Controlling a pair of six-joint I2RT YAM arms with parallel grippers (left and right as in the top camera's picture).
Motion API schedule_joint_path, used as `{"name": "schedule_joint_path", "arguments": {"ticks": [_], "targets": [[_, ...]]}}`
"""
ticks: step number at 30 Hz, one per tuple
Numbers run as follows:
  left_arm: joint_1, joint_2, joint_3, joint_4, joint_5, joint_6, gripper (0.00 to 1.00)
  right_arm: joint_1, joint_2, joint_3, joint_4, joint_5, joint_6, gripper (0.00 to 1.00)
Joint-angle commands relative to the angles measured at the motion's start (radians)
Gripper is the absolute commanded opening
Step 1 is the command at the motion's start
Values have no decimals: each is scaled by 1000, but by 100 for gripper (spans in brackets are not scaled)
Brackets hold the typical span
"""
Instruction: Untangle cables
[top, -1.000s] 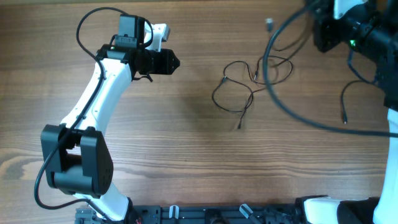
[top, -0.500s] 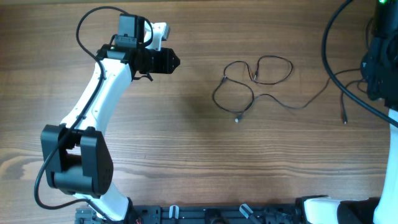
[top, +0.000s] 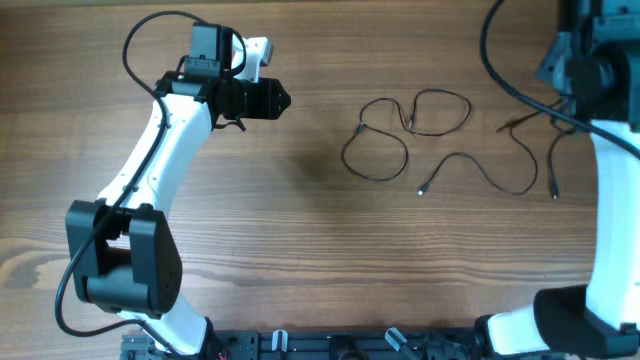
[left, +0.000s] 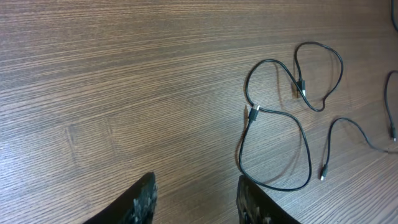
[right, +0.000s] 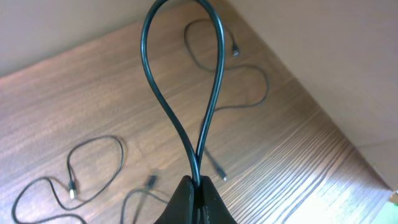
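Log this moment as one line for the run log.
left gripper open, empty | right gripper shut on cable loop | other cables loose on table

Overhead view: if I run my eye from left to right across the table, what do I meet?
left arm → left gripper → looped cable → wavy cable → right arm

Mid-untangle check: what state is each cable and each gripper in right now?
left gripper: open, empty.
right gripper: shut on cable loop.
cable loop: doubled over, both strands pinched in the right gripper.
looped cable: lying on the table in two loops, untouched.
wavy cable: trailing from the right gripper, its plug end apart from the looped cable.
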Motion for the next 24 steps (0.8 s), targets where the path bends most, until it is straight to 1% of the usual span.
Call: {"name": "schedule_joint_path", "arguments": {"ticks": [1,5,7,10,12,16,19,22,24], "targets": [[-5,-26,-6,0,13,13,43,0,21,-32,-3,-114,-42,4],[-5,-26,-6,0,13,13,43,0,19,-32,73,-126,-63,4],[-5,-26,-6,0,13,13,43,-2,12,-31,162,-187,-141,4],[-5,-26,-6,-1,14,13,43,-12,12,-29,200,-193,-142,4],[-5,-26,-6,-1,18,13,43,-23,10,-13,213,-177,-165,4],[-5,-26,-6,0,21,13,43,-44,10,60,211,-70,-173,4],[-5,-26,-6,0,21,13,43,-105,8,163,196,-64,-191,4],[-5,-26,-6,0,21,12,43,-206,7,259,149,-64,-191,4],[-5,-26,-6,-1,36,12,43,-309,-4,300,127,-66,-190,4]]}}
